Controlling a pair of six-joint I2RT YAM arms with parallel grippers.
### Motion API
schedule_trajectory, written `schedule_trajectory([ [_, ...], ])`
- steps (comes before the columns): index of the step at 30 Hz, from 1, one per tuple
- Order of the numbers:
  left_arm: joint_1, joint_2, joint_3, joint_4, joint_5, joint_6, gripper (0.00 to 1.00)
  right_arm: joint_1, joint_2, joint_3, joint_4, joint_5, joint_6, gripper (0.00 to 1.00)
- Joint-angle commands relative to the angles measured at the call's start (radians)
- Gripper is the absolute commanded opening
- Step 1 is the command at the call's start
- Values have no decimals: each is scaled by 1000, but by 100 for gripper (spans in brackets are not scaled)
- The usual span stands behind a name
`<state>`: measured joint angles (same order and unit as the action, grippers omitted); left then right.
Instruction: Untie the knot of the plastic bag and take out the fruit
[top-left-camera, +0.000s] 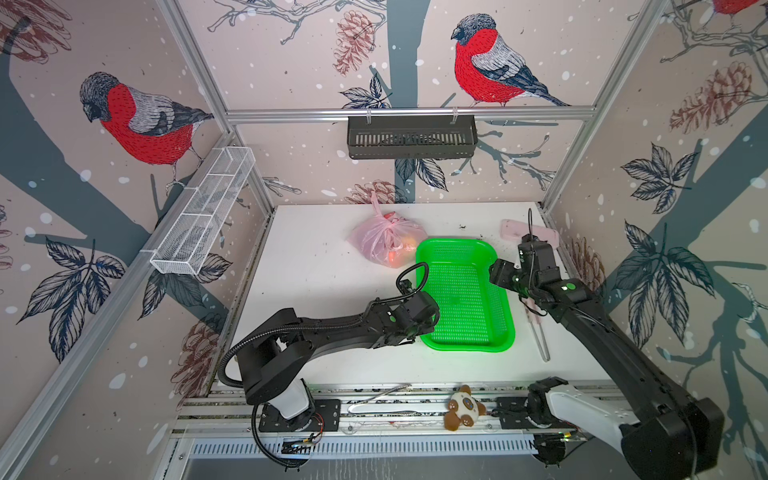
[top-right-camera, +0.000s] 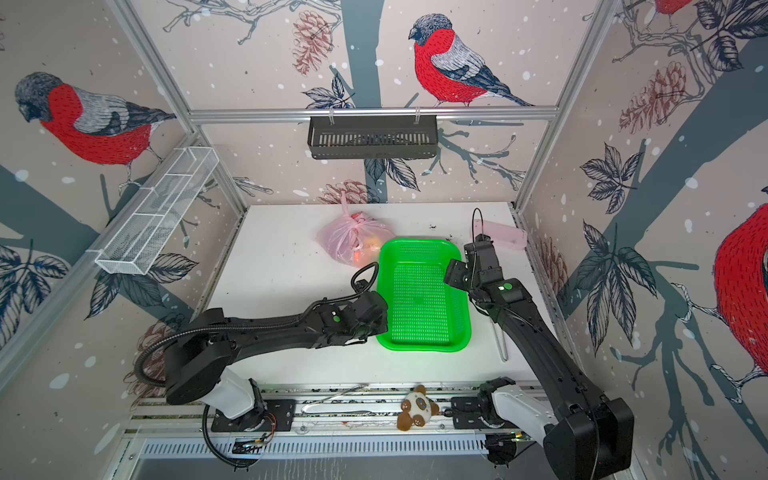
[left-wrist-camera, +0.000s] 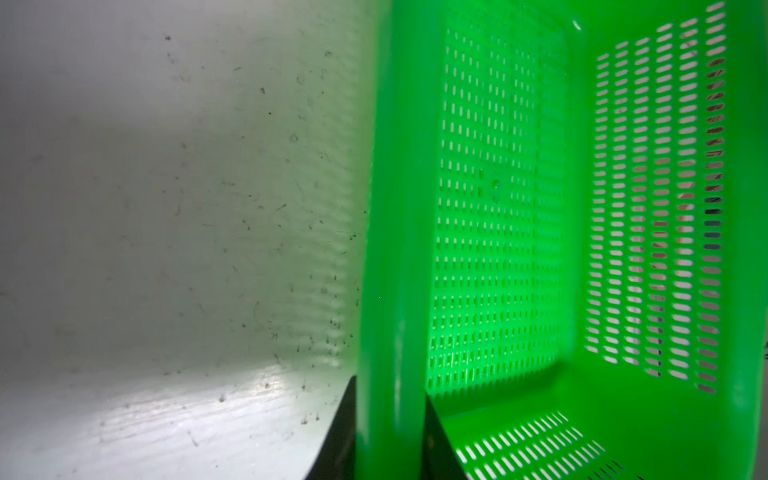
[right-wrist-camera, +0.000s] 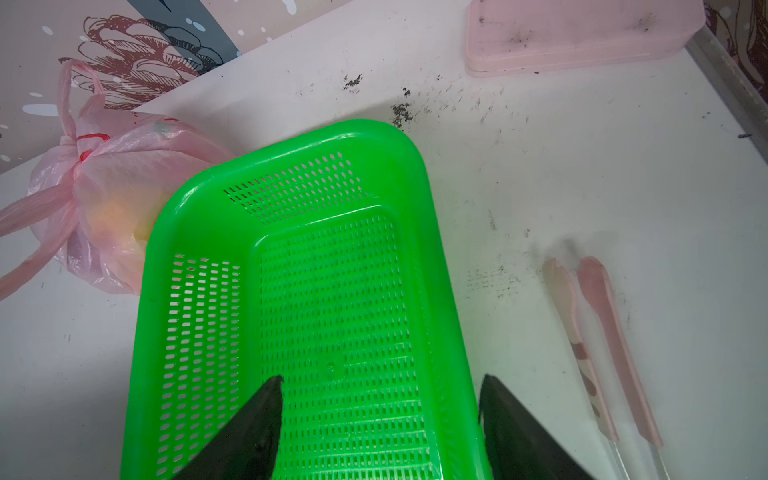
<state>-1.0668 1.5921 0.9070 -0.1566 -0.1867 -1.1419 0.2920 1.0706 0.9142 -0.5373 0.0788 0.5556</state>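
L gripper (left-wrist-camera: 390, 388) clamps green basket (left-wrist-camera: 395, 166) rim, plastic bag (top-left-camera: 380, 241) right beside it

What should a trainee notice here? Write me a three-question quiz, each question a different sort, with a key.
1. True or false: the knot of the pink plastic bag is undone.
2. Pick one. The green basket is: A) full, B) empty, C) upside down.
3. Short answer: which gripper has the basket's rim between its fingers?

Key:
1. False. The handles are tied tight.
2. B.
3. The left gripper, as its wrist view shows. The right gripper hangs open over the basket.
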Motion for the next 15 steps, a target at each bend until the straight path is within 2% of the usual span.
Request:
schedule_trajectory([
  [1, -8, -6, -29, 3, -29, -73, 19, 7, -6, -4, 40, -2, 18, 75],
  [3, -12, -7, -37, 22, -20, -73, 19, 10, -4, -6, 45, -3, 20, 75],
  [5, -13, -5, -33, 25, -14, -67, 25, 17, 0, -5, 47, -3, 24, 75],
  [10, -13, -13, 14, -47, -46, -32, 54, 44, 7, -4, 64, 8, 45, 76],
  [15, -9, -24, 142, -235, -153, 9, 74, 96, 20, 7, 76, 37, 69, 76],
])
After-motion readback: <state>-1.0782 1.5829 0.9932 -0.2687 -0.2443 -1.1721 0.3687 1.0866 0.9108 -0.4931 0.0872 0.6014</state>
